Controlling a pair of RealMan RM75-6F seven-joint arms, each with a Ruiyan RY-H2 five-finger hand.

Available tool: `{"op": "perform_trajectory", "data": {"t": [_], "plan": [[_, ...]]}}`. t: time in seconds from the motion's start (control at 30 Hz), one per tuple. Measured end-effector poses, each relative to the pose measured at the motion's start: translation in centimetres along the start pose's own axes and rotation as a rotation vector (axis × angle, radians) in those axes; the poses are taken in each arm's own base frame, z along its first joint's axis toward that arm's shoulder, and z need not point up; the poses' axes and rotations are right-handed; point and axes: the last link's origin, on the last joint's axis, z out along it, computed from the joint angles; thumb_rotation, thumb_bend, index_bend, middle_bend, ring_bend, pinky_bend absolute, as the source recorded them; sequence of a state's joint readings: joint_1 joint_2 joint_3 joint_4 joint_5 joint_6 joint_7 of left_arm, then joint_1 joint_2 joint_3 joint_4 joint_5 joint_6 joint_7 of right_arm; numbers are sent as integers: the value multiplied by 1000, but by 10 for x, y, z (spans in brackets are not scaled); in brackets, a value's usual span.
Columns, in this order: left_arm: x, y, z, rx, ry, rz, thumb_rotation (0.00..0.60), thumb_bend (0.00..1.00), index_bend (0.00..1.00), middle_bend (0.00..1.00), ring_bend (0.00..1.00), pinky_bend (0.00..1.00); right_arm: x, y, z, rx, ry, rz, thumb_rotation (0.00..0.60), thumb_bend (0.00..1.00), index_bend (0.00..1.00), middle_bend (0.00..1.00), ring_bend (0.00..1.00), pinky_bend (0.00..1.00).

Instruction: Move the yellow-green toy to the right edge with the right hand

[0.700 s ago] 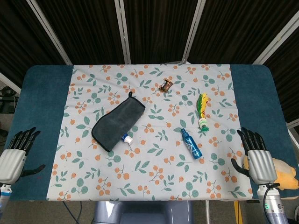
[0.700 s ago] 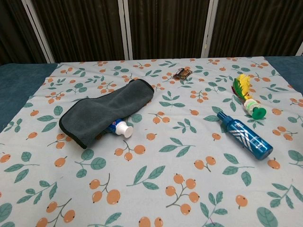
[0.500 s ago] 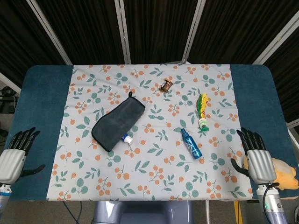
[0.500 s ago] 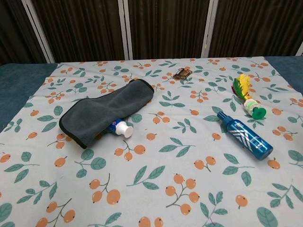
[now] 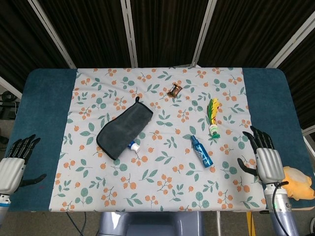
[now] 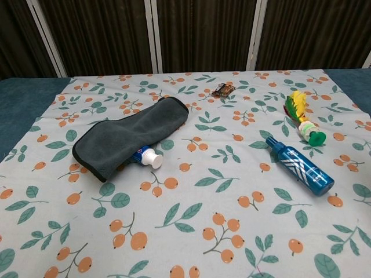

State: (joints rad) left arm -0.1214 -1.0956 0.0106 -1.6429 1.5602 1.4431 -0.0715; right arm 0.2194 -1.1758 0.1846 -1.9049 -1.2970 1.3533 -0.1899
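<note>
The yellow-green toy (image 5: 212, 117) is a feathered shuttlecock with a green base, lying on the floral cloth right of centre; the chest view shows it as the toy (image 6: 302, 120) at the far right. My right hand (image 5: 263, 157) hovers over the cloth's right border, nearer to me than the toy and apart from it, fingers spread and empty. My left hand (image 5: 14, 162) stays at the table's left front corner, fingers apart, holding nothing. Neither hand shows in the chest view.
A blue spray bottle (image 5: 201, 152) lies just in front of the toy. A dark grey towel (image 5: 123, 128) covers part of a toothpaste tube (image 5: 133, 145). A small brown wrapped snack (image 5: 174, 90) sits near the back. A yellow-orange object (image 5: 298, 181) lies beyond the right front corner.
My right hand has shifted a little left and forward onto the cloth's right border. My left hand has stayed almost in place. The objects have not moved.
</note>
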Motion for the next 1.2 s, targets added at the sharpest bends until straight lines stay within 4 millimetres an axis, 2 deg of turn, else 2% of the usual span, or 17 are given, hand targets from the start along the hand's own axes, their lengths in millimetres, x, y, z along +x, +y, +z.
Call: {"op": "perform_trajectory", "data": {"t": [0.13, 0.27, 0.43, 0.57, 0.87, 1.2], "plan": [[0, 0, 0, 2, -5, -7, 596, 152, 0, 0, 0, 0, -4, -18, 28, 19, -12, 8, 600, 223, 228, 66, 0, 0], [0, -2, 0, 7, -15, -20, 599, 151, 0, 0, 0, 0, -17, -36, 64, 25, -39, -11, 600, 224, 254, 93, 0, 0], [1, -3, 0, 13, -25, -34, 599, 152, 0, 0, 0, 0, -33, -47, 103, 16, -65, -58, 600, 223, 289, 111, 0, 0], [0, -3, 0, 14, -35, -42, 597, 152, 0, 0, 0, 0, -47, -48, 132, -26, -68, -88, 600, 225, 304, 115, 0, 0], [-1, -3, 2, 20, -58, -58, 596, 151, 0, 0, 0, 0, -83, -58, 172, -201, -136, -2, 600, 223, 310, 116, 0, 0], [-2, -3, 4, 24, -68, -61, 598, 152, 0, 0, 0, 0, -99, -45, 204, -371, -132, 32, 600, 223, 309, 111, 0, 0]]}}
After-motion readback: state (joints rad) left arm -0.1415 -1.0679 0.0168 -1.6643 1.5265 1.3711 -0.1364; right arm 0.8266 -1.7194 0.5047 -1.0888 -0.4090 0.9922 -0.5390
